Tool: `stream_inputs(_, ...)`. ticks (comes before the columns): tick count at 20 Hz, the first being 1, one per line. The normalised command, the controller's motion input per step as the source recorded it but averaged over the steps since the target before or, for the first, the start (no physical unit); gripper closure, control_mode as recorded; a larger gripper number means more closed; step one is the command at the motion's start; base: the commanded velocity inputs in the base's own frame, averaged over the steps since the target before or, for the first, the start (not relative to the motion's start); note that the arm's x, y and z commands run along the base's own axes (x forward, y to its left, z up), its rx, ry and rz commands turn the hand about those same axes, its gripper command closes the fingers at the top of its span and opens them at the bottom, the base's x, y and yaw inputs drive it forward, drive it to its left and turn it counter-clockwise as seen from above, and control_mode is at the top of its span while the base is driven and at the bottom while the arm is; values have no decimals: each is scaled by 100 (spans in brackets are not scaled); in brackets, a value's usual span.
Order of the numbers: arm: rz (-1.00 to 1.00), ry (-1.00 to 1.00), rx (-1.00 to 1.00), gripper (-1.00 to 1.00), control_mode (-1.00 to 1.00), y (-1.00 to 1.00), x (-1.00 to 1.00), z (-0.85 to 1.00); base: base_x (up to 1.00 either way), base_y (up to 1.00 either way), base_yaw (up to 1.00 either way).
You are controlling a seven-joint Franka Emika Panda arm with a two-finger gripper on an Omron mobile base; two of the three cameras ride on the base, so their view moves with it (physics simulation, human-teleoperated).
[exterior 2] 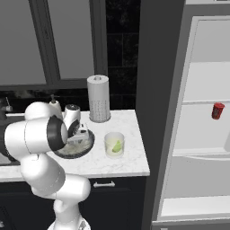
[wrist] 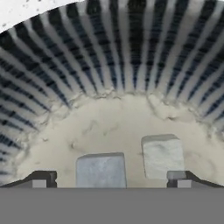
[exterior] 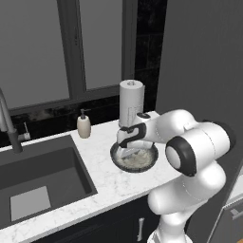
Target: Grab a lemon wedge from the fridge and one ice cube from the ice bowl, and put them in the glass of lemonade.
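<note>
Hand view: fingers [wrist: 108, 179] wide over bowl [wrist: 109, 57] | cube [wrist: 101, 170] at 6 o'clock between tips | hard, slick, light; pinch flat sides.

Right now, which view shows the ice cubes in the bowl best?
The hand view: two ice cubes lie large and sharp on the pale floor of the ice bowl, between the open fingers. In both base views the arm covers much of the bowl and no cubes can be made out.
</note>
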Motion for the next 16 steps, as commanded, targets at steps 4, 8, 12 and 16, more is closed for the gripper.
stream_inputs(4, 0, 0, 0, -100, -100, 0, 0, 3, 0, 0, 0)
stream_inputs(8, 0, 0, 0, -100, -100, 3, 0, -3, 0, 0, 0)
stream_inputs(12, 0, -3, 0, -100, -100, 14, 0, -20, 0, 0, 0)
stream_inputs(16, 0, -6, 1, -100, -100, 18, 0, 0, 0, 0, 0)
